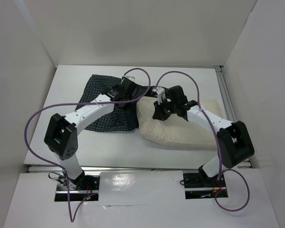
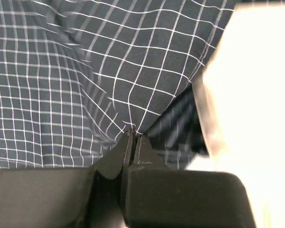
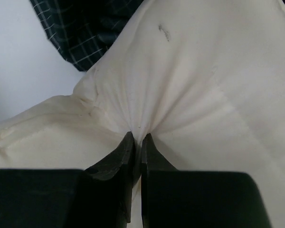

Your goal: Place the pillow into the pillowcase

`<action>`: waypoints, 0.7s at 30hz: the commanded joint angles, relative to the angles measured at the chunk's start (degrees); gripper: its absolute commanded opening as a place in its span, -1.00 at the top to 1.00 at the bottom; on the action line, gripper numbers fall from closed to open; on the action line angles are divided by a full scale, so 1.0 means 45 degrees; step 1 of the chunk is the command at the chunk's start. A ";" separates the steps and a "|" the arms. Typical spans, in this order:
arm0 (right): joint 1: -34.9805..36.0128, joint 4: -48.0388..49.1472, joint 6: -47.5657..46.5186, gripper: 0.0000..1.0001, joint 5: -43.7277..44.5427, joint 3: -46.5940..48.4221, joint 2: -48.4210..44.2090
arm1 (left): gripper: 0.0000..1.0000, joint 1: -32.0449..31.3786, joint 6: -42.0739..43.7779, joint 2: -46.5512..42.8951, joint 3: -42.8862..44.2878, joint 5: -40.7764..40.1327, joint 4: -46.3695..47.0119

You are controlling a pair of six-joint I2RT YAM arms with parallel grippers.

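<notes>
Pillow [image 1: 180,128] lies on the desk [image 1: 104,152] beside the pillowcase [image 1: 104,111], touching its edge, not inside. My right fingers [image 3: 121,156] pinch a thin fold of pillow fabric; my left fingers [image 2: 118,154] pinch a pillowcase fold. Either pinch could slip when pulled, or the mouth might not open.

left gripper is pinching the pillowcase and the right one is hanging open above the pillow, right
One part is wrong. The right gripper is not hanging open above the pillow: its jaws are shut on a pinched fold of the pillow, as the right wrist view shows. The left gripper is pinching the pillowcase, as you said.
</notes>
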 commanded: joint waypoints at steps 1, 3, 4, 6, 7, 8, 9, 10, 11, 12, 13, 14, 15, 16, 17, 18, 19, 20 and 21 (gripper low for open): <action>0.0174 0.2562 0.0267 1.00 0.0719 0.1164 0.0488 | 1.00 -0.0225 -0.0267 -0.0680 -0.0348 0.0876 0.0543; 0.0291 0.2427 0.0267 1.00 0.0933 0.1945 0.1073 | 1.00 -0.0361 -0.0132 -0.0680 -0.0485 0.1073 0.0543; 0.0291 0.2426 0.0267 1.00 0.1090 0.2199 0.1714 | 1.00 -0.0477 -0.0131 -0.0680 -0.0485 0.1208 0.0659; 0.0563 0.2269 0.0034 1.00 0.1304 0.2845 0.2265 | 1.00 -0.0596 -0.0131 -0.0680 -0.0485 0.1210 0.0660; 0.0565 0.2134 -0.0083 1.00 0.1151 0.2982 0.2654 | 1.00 -0.0596 -0.0131 -0.0680 -0.0485 0.1210 0.0660; 0.0739 0.1997 -0.0510 1.00 0.0937 0.3138 0.2774 | 1.00 -0.0596 -0.0131 -0.0564 -0.0349 0.1210 0.0660; 0.0895 0.1996 -0.0727 1.00 0.0684 0.3140 0.2775 | 1.00 -0.0596 -0.0131 -0.0563 -0.0232 0.1210 0.0660; 0.0897 0.1880 -0.0999 1.00 0.0140 0.3140 0.2562 | 1.00 -0.0596 -0.0131 -0.0370 -0.0115 0.0978 0.0660; 0.1032 0.1879 -0.1408 1.00 0.0018 0.2830 0.2328 | 1.00 -0.0596 -0.0131 -0.0117 0.0273 0.0763 0.0660; 0.1033 0.1743 -0.1567 1.00 0.0017 0.2634 0.2094 | 1.00 -0.0596 -0.0131 0.0041 0.0509 0.0548 0.0660; 0.1033 0.1491 -0.1569 1.00 0.0017 0.2458 0.1647 | 1.00 -0.0596 -0.0131 0.0197 0.0801 0.0294 0.0254; 0.1033 0.1333 -0.1743 1.00 0.0017 0.2282 0.1468 | 1.00 -0.0596 -0.0266 0.0334 0.1307 0.0060 0.0134; 0.1033 0.1119 -0.1744 1.00 0.0017 0.2048 0.1467 | 1.00 -0.0596 -0.0267 0.0509 0.1486 -0.0078 0.0133; 0.1033 0.0711 -0.1744 1.00 -0.0292 0.2046 0.1351 | 1.00 -0.0596 -0.0267 0.0511 0.1643 -0.0079 0.0133; 0.1033 0.0571 -0.1744 1.00 -0.1204 0.1852 0.1349 | 1.00 -0.0596 -0.0132 0.0627 0.1818 -0.0079 0.0133; 0.1033 0.0454 -0.1744 1.00 -0.1677 0.1541 0.1349 | 1.00 -0.0596 -0.0131 0.0628 0.1820 -0.0079 0.0133; 0.1149 0.0453 -0.1590 1.00 -0.2011 0.1364 0.1349 | 1.00 -0.0480 -0.0131 0.0783 0.1975 -0.0195 0.0133; 0.1151 0.0202 -0.1453 1.00 -0.2324 0.1208 0.1465 | 1.00 -0.0362 -0.0131 0.0784 0.1976 -0.0197 -0.0003; 0.1286 -0.0072 -0.1451 1.00 -0.2481 0.1032 0.1641 | 1.00 -0.0361 -0.0131 0.0784 0.2092 -0.0351 -0.0159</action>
